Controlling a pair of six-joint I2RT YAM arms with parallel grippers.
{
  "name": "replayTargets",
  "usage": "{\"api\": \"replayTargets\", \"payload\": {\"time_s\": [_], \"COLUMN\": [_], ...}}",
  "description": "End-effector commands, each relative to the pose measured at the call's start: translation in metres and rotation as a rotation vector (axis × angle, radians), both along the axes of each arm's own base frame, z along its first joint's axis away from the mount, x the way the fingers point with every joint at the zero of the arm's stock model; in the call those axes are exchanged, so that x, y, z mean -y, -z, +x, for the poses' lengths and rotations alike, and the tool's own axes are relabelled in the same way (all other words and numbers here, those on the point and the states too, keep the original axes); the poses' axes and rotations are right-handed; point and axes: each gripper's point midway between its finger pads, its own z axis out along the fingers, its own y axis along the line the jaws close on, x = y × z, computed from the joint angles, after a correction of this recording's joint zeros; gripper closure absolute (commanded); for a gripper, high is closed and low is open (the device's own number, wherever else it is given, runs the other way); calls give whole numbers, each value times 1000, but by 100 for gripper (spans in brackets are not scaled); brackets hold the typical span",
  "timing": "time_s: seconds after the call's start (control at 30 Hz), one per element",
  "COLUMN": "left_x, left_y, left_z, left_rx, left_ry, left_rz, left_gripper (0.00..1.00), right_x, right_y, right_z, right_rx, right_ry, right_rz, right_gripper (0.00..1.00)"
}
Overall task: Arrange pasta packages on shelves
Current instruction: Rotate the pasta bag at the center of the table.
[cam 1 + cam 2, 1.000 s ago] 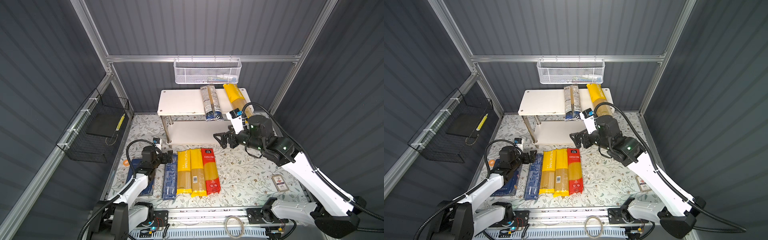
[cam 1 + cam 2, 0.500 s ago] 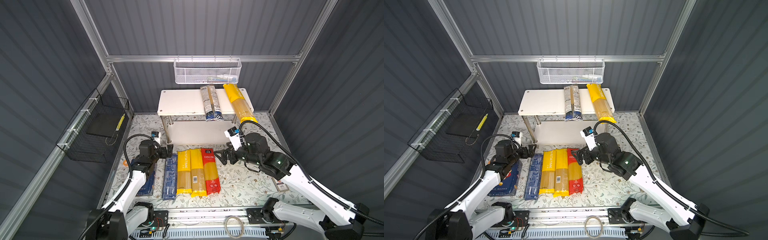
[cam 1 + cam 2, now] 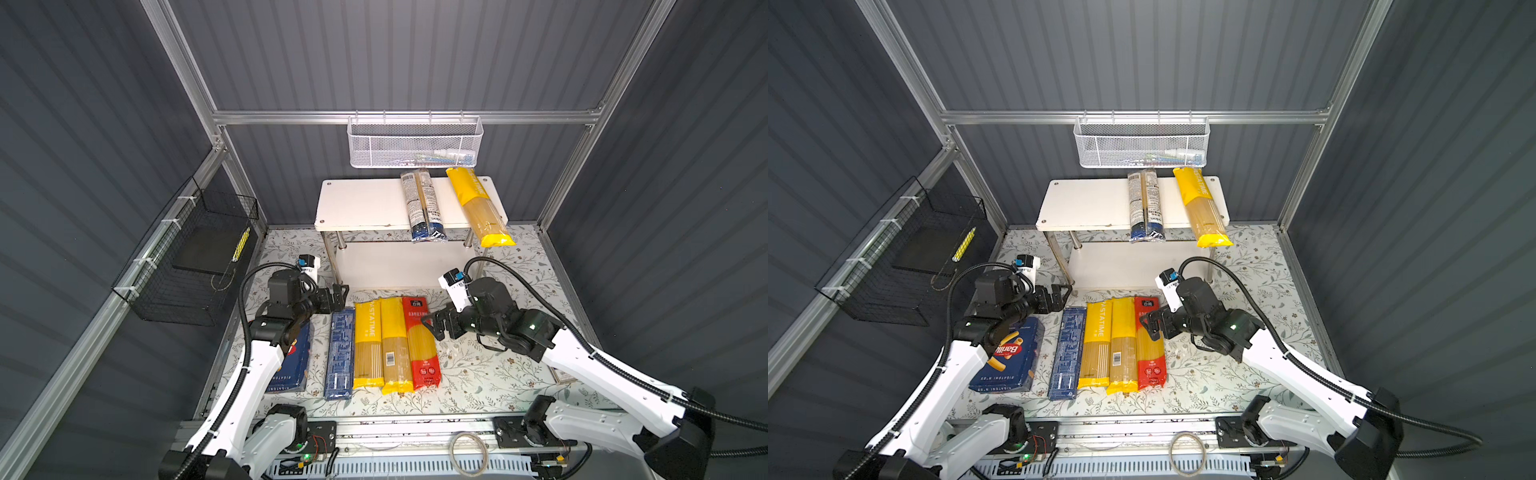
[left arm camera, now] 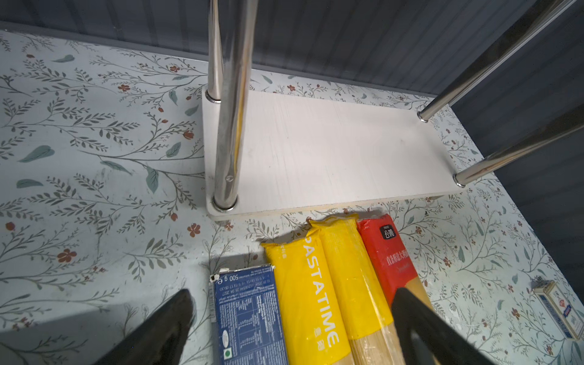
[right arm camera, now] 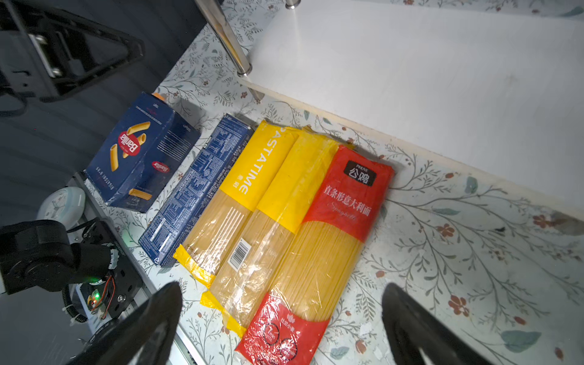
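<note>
Pincers: my right pincer (image 3: pixel 433 325) and left pincer (image 3: pixel 340 293) both released, empty | Step: right hovers over red bag (image 3: pixel 422 353), rightmost in the tabletop (image 3: pixel 498 374) row; I'd grab it mid-length, square across, against sagging | Count: shelves (image 3: pixel 365 205) carry two top-shelf bags (image 3: pixel 422 205); tabletop also has two yellow bags (image 3: pixel 368 345), two blue boxes (image 3: pixel 340 353).

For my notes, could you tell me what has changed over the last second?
The open right gripper came down from the white two-tier shelf rack to hover over the red spaghetti bag. The open left gripper edged toward the rack. Nothing was gripped, and the pasta packages stayed put.
</note>
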Motion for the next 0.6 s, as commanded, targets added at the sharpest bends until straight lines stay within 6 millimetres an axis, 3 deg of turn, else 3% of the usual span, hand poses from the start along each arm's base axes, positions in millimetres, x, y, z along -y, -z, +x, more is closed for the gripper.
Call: {"api": "replayTargets", "payload": {"time_s": [0.0, 0.33, 0.57], "left_x": [-5, -51, -35], "left_y": [12, 61, 83], "left_z": [-7, 5, 15], "left_rx": [5, 105, 92], "left_ry": [-49, -252, -153], "left_rz": [-18, 173, 178], "left_gripper": [1, 1, 1], "right_x": [-7, -3, -14], "right_y": [18, 81, 124], "right_z": [9, 20, 16], "right_rx": [-35, -171, -297], "right_ry": [49, 193, 207], "right_rz": [18, -45, -122], "right_gripper": [1, 1, 1]}}
